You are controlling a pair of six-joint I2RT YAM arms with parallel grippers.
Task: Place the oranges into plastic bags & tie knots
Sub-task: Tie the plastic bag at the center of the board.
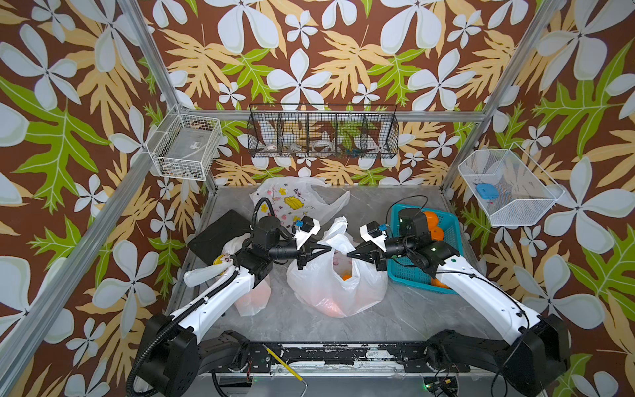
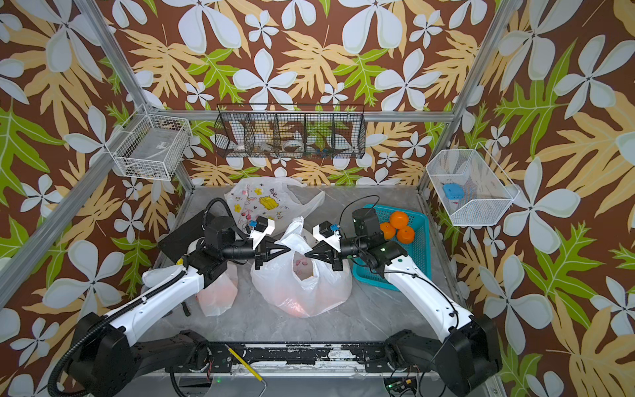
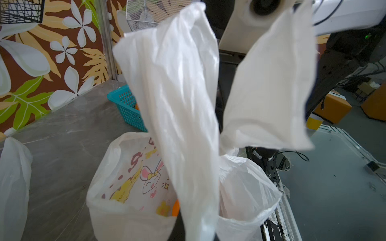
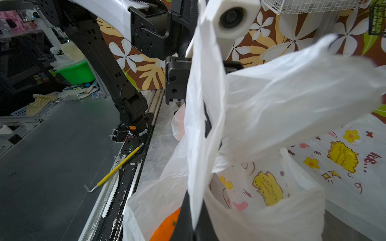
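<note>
A: Containers first. What holds what?
B: Teal basket (image 2: 418, 256), right of centre in both top views: three oranges (image 2: 399, 220) at its far end, one at its near end, and the right arm hides much of the rest. Middle bag (image 1: 338, 292), centre of the table, standing with its mouth open: one orange (image 1: 347, 276) seen through the opening, orange tint through the film lower down, not countable. Left bag (image 1: 252, 299), under the left forearm: pinkish-orange tint inside, count unreadable. Its top is bunched; knotted or not, I cannot tell. Flat bag (image 1: 292, 201), upper centre by the back wall, lying flat, print up.
A: Wall containers?
B: Three. White wire basket (image 1: 161, 165) at upper left. Black wire rack (image 1: 323, 154) at the back, its items too small to name. White mesh basket (image 1: 515, 213) at right, with one blue object (image 1: 486, 191).
A: Totals?
B: Three bags, one teal basket, five oranges plainly seen.
A: Grippers?
B: Both over the middle bag's mouth, tips facing each other, close. Left gripper (image 1: 329, 248): jaws together, pinching a white handle strip (image 3: 188, 125). Right gripper (image 1: 348, 255): jaws together on a handle strip (image 4: 200, 125) too. Both strips rise from the bag mouth.
</note>
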